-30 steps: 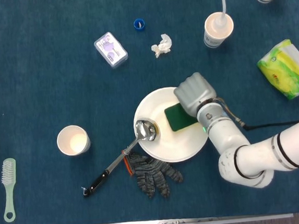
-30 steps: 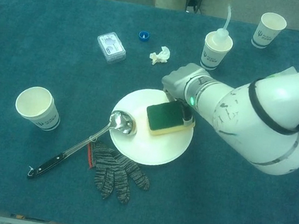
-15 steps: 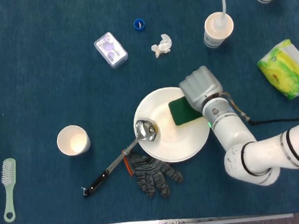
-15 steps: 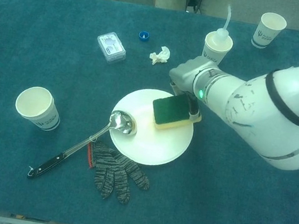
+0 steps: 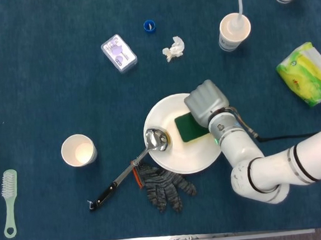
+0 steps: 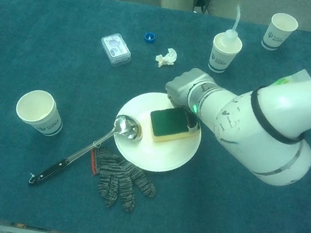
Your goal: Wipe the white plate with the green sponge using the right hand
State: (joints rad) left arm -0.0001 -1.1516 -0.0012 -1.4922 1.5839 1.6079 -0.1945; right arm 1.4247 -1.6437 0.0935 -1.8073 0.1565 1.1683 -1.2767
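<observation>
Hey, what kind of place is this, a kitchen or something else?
Probably a robot test bench rather than a kitchen: the table is covered in blue cloth, and unrelated items are scattered on it, like a work glove, a brush and a ladle on the white plate.

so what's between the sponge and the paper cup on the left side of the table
The ladle's bowl, resting on the white plate's left rim, then bare blue cloth up to the paper cup. The chest view shows it best.
</observation>
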